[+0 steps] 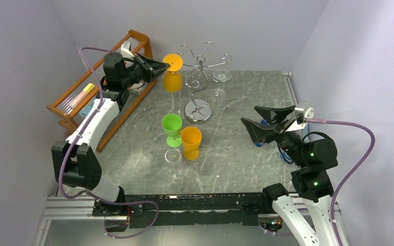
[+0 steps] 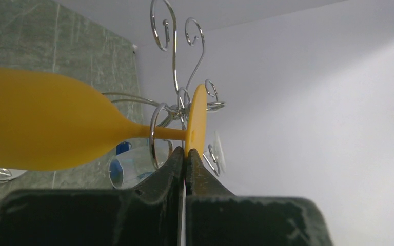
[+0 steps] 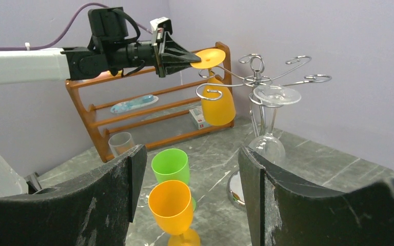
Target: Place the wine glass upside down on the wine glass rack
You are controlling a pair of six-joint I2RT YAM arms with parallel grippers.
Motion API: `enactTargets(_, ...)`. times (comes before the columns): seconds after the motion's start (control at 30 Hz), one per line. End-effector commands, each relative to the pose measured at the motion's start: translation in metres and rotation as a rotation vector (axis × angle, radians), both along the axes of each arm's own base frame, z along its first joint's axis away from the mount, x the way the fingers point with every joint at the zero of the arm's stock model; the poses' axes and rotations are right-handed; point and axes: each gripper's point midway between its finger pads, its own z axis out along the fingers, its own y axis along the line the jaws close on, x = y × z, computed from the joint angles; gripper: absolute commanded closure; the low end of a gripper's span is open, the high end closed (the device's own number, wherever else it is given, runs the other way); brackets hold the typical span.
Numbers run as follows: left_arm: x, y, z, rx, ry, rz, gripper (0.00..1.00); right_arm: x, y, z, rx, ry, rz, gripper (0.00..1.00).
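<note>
- Left claw [image 1: 165,65] clamped shut on the foot rim of the orange wine glass [image 1: 173,81]; claw tips pinch the disc edge.
- Wine glass upside down, foot on top, bowl hanging, off the worktop [image 1: 246,169], at the left side of the wine glass rack [image 1: 201,65].
- Left wrist view: the stem crosses a curled rack arm's loop. Can't tell if it is seated.
- Right claw [image 1: 250,115] apart, holding nothing, hovers over the right of the worktop, well apart from the rack.
- Clear glass [image 1: 222,77] hangs upside down on the rack's right side.
- Green cup [image 1: 172,125] and orange cup [image 1: 191,141] stand upright, side by side, in front of the rack base.
- Wooden shelf [image 1: 82,97] at the left wall.
</note>
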Motion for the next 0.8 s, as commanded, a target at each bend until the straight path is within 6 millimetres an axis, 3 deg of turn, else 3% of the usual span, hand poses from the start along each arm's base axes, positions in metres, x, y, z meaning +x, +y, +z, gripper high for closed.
enactTargets(0.0,-0.017,0.002,0.011,0.008,-0.047,-0.019,0.95,0.001,0.002,-0.001,0.011,0.002,0.013,0.31)
enactTargets(0.27,-0.029,0.004,0.003,0.05,-0.043,-0.026,0.95,0.002,0.004,-0.003,0.018,0.012,0.019,0.31)
enactTargets(0.77,-0.045,0.004,-0.035,0.151,0.023,-0.082,0.73,0.001,0.003,-0.001,0.033,0.015,0.018,0.31)
